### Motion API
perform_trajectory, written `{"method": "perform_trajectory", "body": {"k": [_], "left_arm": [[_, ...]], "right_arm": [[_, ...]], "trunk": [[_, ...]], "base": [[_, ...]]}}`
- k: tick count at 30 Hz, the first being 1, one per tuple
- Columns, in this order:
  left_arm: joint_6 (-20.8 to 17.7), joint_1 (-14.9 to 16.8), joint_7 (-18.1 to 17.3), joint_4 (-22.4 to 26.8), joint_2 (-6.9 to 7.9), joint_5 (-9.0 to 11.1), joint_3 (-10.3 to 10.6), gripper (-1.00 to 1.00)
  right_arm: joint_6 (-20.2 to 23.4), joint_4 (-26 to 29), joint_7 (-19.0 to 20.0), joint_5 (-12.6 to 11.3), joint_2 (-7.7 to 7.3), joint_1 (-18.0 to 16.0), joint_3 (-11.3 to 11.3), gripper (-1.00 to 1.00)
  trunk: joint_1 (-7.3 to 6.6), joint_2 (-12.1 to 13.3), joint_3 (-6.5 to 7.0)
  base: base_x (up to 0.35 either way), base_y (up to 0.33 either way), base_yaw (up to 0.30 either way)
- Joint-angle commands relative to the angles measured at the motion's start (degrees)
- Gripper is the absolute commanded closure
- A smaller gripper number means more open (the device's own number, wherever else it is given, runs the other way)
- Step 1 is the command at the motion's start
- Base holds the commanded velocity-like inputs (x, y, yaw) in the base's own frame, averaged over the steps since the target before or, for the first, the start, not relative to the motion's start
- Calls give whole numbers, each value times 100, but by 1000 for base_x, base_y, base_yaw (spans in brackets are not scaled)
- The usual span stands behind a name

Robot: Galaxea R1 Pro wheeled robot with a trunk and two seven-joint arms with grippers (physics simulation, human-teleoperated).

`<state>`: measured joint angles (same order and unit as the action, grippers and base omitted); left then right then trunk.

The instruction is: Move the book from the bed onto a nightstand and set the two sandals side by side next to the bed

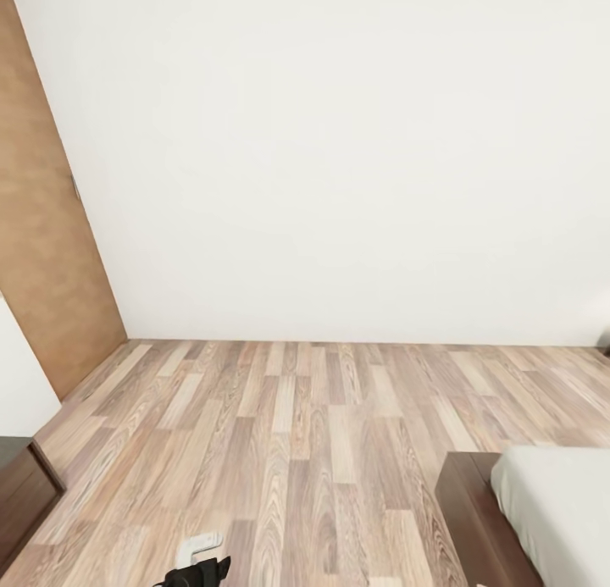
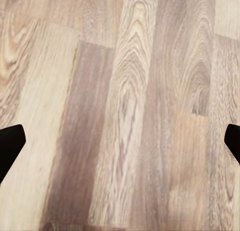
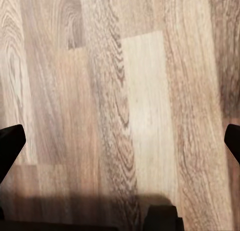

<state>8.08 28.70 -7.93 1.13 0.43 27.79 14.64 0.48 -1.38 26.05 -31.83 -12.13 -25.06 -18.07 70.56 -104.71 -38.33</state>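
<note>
Head view: a plain white wall (image 1: 339, 146) fills the upper half, from 10 o'clock round to 2 o'clock. A brown wooden door (image 1: 42, 248) runs down the edge at 9 o'clock, with a narrow strip of white wall below it. The light wood-plank floor (image 1: 296, 434) spreads across the lower half. At 4 o'clock sits a corner of the bed (image 1: 551, 511): off-white mattress on a dark brown wooden platform, cut off by the frame edge. At 8 o'clock a dark brown piece of furniture (image 1: 25, 494) juts in from the edge; too little shows to tell whether it is a nightstand. At 6 o'clock, slightly toward 7, a black and white part of the robot's left arm (image 1: 199, 566) pokes up over the floor.

Left wrist view: the left gripper (image 2: 120, 143) hangs over bare floor planks (image 2: 120, 91). Its two black fingertips (image 2: 10, 143) sit at 9 and 3 o'clock, spread wide, with nothing between them.

Right wrist view: the right gripper (image 3: 120, 146) also faces floor planks (image 3: 140, 91), its black fingertips (image 3: 10, 146) at 9 and 3 o'clock, spread wide and empty. A dark shadow band (image 3: 75, 211) lies across the floor from 6 to 8 o'clock, with a black shape (image 3: 162, 218) at 6 o'clock that I cannot identify.
</note>
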Motion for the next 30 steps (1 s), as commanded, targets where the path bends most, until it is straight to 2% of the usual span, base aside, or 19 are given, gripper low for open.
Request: {"method": "perform_trajectory", "body": {"k": [1,30], "left_arm": [[18,5,-24,-8,1,60,47,-100],[18,5,-24,-8,1,60,56,-100]], "right_arm": [[5,-13,31,-60,0,-8,-39,-100],[5,-11,45,-38,0,-8,-39,-100]], "trunk": [[2,-2,-6],[2,-2,-6]], "base": [[280,0,0],[293,0,0]]}}
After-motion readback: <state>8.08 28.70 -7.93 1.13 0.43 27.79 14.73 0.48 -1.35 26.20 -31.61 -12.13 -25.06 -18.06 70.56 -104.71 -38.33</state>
